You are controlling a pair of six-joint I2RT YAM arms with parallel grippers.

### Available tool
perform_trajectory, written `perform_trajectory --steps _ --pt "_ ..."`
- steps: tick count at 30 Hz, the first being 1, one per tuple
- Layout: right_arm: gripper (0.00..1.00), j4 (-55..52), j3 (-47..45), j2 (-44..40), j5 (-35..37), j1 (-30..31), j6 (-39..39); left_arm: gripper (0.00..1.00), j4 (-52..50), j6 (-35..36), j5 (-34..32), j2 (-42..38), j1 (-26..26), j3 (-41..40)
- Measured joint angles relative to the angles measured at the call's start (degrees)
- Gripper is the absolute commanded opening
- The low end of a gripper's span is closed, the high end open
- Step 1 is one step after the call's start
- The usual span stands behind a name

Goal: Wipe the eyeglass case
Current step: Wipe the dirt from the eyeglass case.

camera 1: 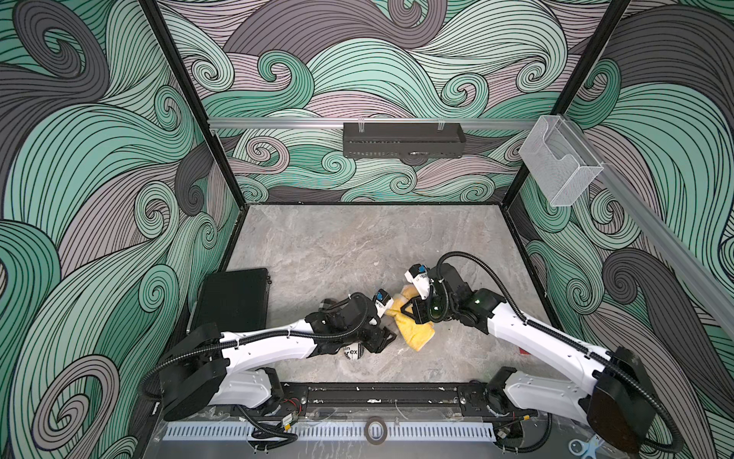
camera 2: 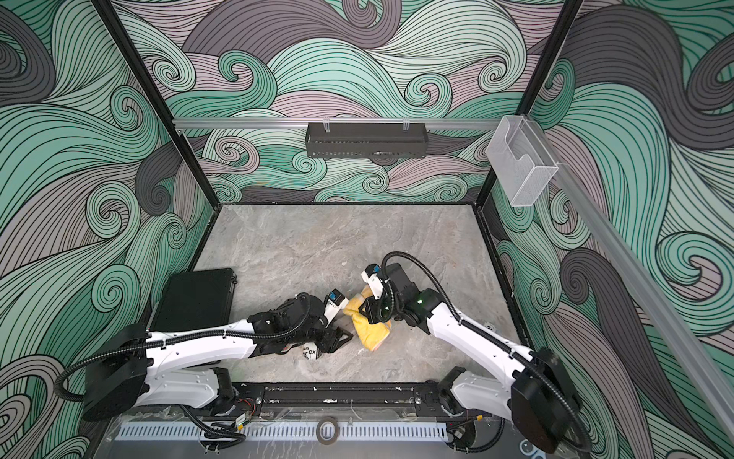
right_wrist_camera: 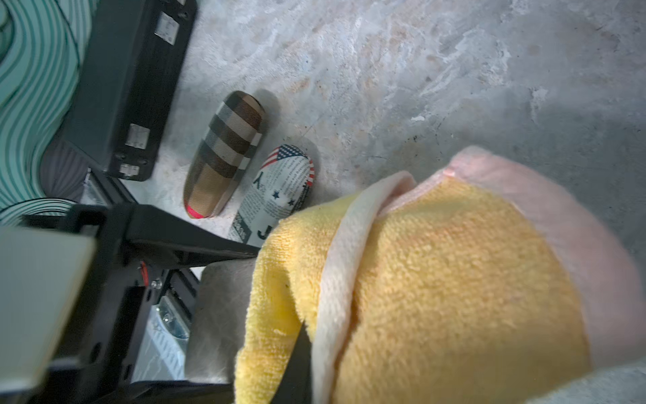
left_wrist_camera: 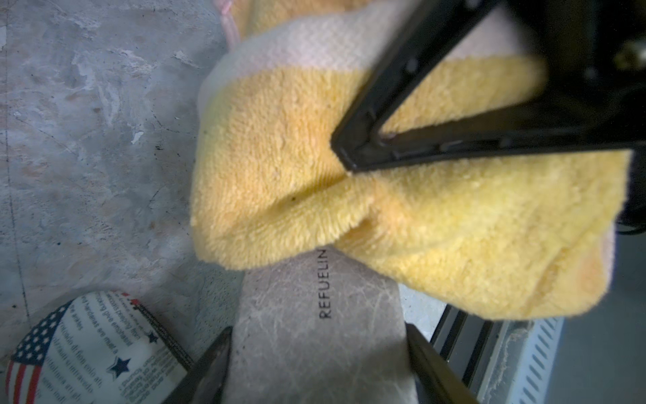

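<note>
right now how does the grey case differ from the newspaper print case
The grey case is plain, with one printed word; the newspaper print case shows text, stars and a flag. The left gripper holds the grey case, yellow cloth over one end; the newspaper print case lies free on the table.

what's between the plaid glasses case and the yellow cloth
The flag-and-newsprint case lies there, beside the plaid case, one end hidden behind the yellow cloth. The right wrist view shows it.
</note>
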Motion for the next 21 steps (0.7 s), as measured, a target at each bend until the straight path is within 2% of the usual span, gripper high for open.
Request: perform_trajectory --steps 4,9,15,21 --pt "0.00 -3.0 0.0 0.0 4.9 -2.1 -0.1 0.51 -0.4 -0.2 0.1 0.0 0.0 0.0" --pt "0.00 -3.5 -1.0 -6.1 8.1 -2.4 0.3 0.50 -1.5 -1.8 2.6 0.0 0.9 0.6" --pt "0.00 -3.3 -3.5 -15.0 10.5 -2.4 1.0 0.50 -2.2 -6.3 9.8 -0.4 5.7 1.1" --pt "0.00 -1.1 -5.4 -18.8 9.4 0.3 1.2 0.50 -1.6 -11.8 18.7 -0.6 10.3 1.8"
